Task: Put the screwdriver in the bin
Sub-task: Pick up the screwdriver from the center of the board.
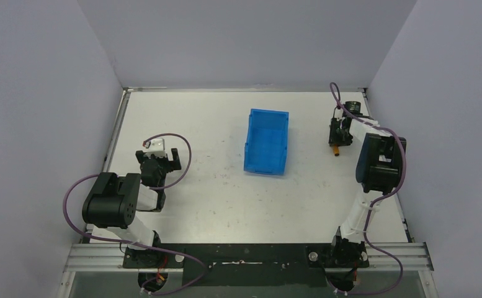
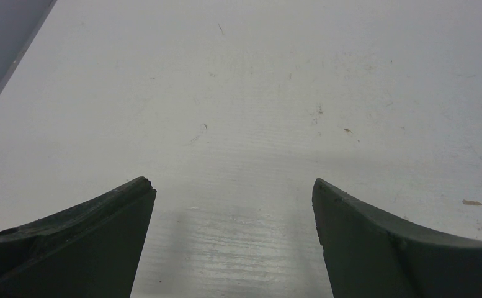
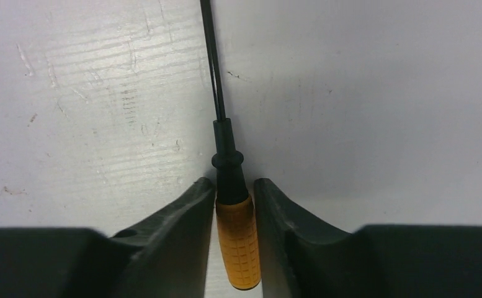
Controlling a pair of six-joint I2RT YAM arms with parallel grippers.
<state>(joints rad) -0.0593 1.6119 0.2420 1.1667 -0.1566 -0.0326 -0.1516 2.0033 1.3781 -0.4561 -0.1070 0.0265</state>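
Observation:
The screwdriver (image 3: 237,239), with an orange handle and a thin black shaft, lies on the white table at the right. My right gripper (image 3: 233,186) is down over it, jaws closed against both sides of the handle, the shaft pointing away ahead. In the top view only the orange handle end (image 1: 335,149) shows below the right gripper (image 1: 338,140). The blue bin (image 1: 267,141) stands open and empty at the table's middle, left of the right gripper. My left gripper (image 1: 167,159) is open and empty over bare table at the left; its view (image 2: 233,186) shows mostly the tabletop.
Grey walls enclose the table on three sides. The table's (image 1: 213,198) left rim (image 1: 117,130) runs close to the left arm. Purple cables loop off both arms.

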